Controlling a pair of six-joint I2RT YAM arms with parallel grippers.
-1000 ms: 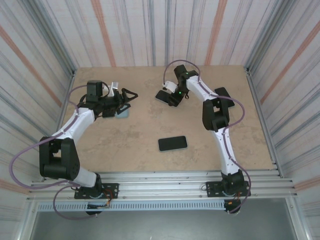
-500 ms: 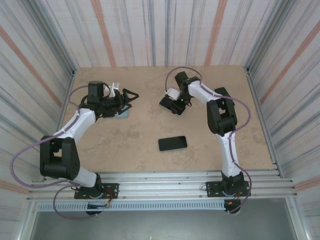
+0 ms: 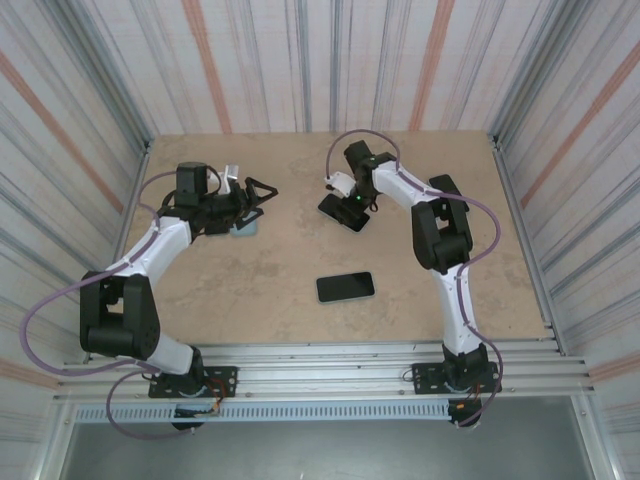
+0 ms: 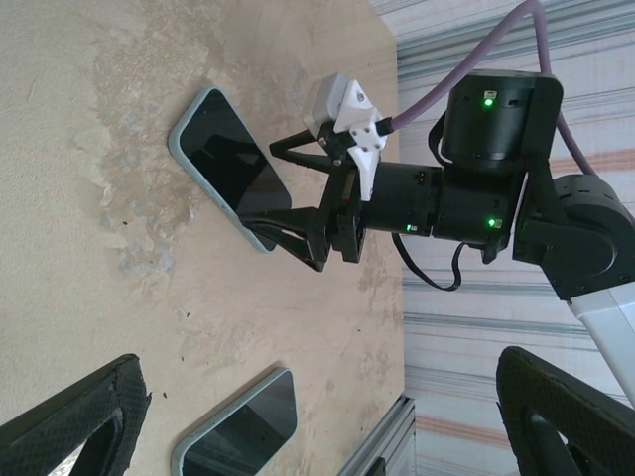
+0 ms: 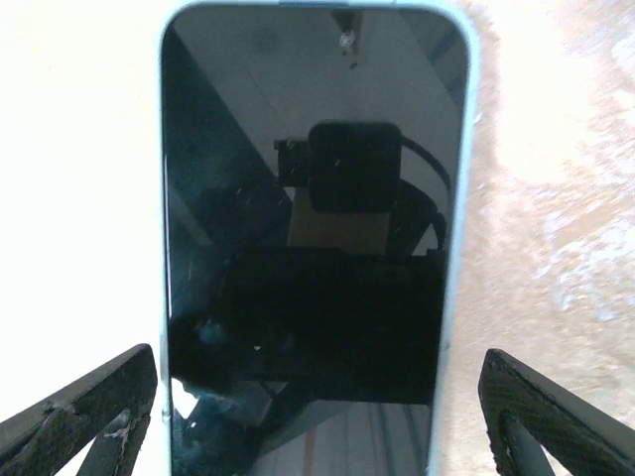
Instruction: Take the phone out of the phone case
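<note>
A dark-screened phone in a pale blue phone case (image 5: pixel 308 238) lies flat on the table, seen too as phone (image 3: pixel 345 213) and phone (image 4: pixel 226 167). My right gripper (image 5: pixel 317 416) hangs over its near end, open, with a finger (image 5: pixel 79 412) on each side of the case, clear of the edges. In the left wrist view the right gripper (image 4: pixel 285 193) points down at that phone. My left gripper (image 3: pixel 265 192) is open and empty, hovering at the left. Its fingers (image 4: pixel 74 426) frame the view.
A second dark phone with a pale rim (image 3: pixel 345 286) lies at the table's middle, also seen as phone (image 4: pixel 243 426). A pale blue flat item (image 3: pixel 243 227) sits partly under my left arm. A dark flat object (image 3: pixel 447 190) lies behind the right arm. Corrugated walls surround the table.
My right gripper brought the cased phone slightly right and towards me, down flat on the table, then opened its jaws wider around it. The left arm has not moved.
</note>
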